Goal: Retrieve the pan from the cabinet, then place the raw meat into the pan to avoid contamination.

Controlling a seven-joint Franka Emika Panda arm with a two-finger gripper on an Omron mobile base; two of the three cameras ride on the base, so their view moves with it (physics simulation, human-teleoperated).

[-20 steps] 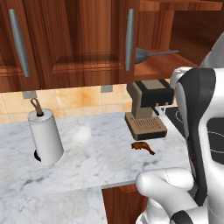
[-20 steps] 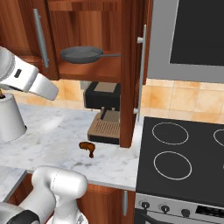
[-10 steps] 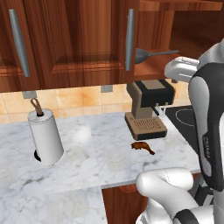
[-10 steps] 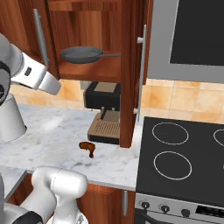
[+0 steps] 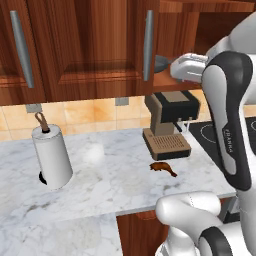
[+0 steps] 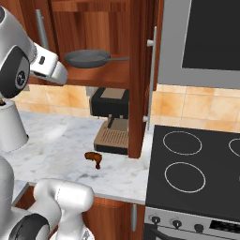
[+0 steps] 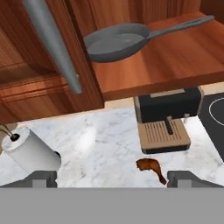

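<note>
The pan (image 7: 116, 41) lies on the wooden shelf (image 7: 175, 57) inside the open cabinet (image 6: 101, 28), its long handle pointing right. It also shows as the pan (image 6: 86, 58) from the right base and as the pan (image 5: 161, 64), mostly hidden behind my gripper. My gripper (image 7: 114, 179) is open, its tips far apart with nothing between them. It hangs in front of the shelf, apart from the pan. My hand (image 5: 187, 67) is level with the shelf. The raw meat (image 7: 151, 167) lies on the marble counter before the coffee machine, also seen as the raw meat (image 6: 93, 158).
A black coffee machine (image 6: 110, 119) stands under the shelf. A paper towel roll (image 5: 51, 155) is at the counter's left. The open cabinet door (image 6: 140, 79) juts out beside the stove (image 6: 197, 164). A silver door handle (image 7: 50, 39) hangs close to my hand.
The arm has swung up and in toward the open cabinet, bringing the hand in front of the shelf near the pan. The jaws stayed open. Pan and meat have not moved.
</note>
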